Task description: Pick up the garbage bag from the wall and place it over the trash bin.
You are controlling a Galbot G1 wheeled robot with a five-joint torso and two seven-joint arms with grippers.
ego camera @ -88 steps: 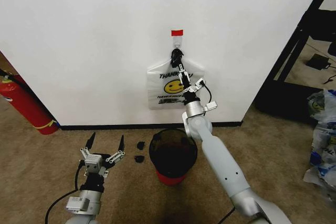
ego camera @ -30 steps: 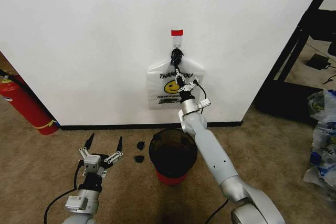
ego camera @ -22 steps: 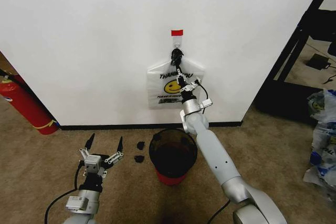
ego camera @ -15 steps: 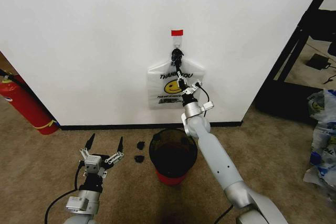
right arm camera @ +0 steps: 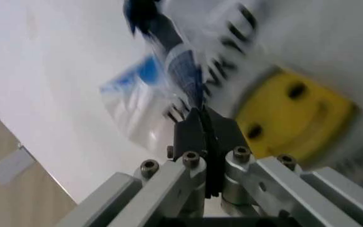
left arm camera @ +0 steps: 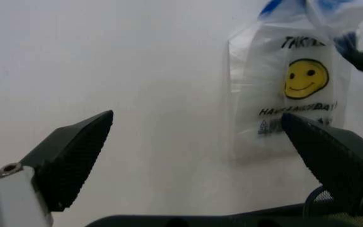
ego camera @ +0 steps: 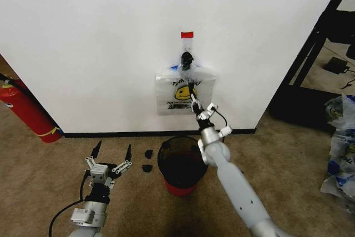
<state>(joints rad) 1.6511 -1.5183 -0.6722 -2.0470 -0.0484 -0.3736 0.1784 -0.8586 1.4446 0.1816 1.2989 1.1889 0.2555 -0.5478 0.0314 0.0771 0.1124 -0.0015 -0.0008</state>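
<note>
The garbage bag (ego camera: 175,91) hangs on the white wall (ego camera: 89,37) from a hook under a red tape strip (ego camera: 187,35); its smiley face shows and its top is bunched and pulled outward. My right gripper (ego camera: 193,100) is in front of the bag's middle, shut on a strip of the bag's film (right arm camera: 191,87), its fingertips (right arm camera: 202,124) pressed together. The trash bin (ego camera: 182,162), black with a red base, stands on the carpet right below the bag. My left gripper (ego camera: 111,154) hovers low to the left of the bin, open; the left wrist view shows its fingers (left arm camera: 74,156) spread wide toward the bag (left arm camera: 289,94).
A red fire extinguisher (ego camera: 25,109) leans at the far left by the wall. Two small black pieces (ego camera: 148,160) lie on the carpet left of the bin. A black frame (ego camera: 310,48) and filled plastic bags (ego camera: 341,137) stand at the right.
My right gripper has drawn down and back from the wall, still holding the bag. The bag's top has bunched up and stretched toward the gripper. The left arm has stayed put.
</note>
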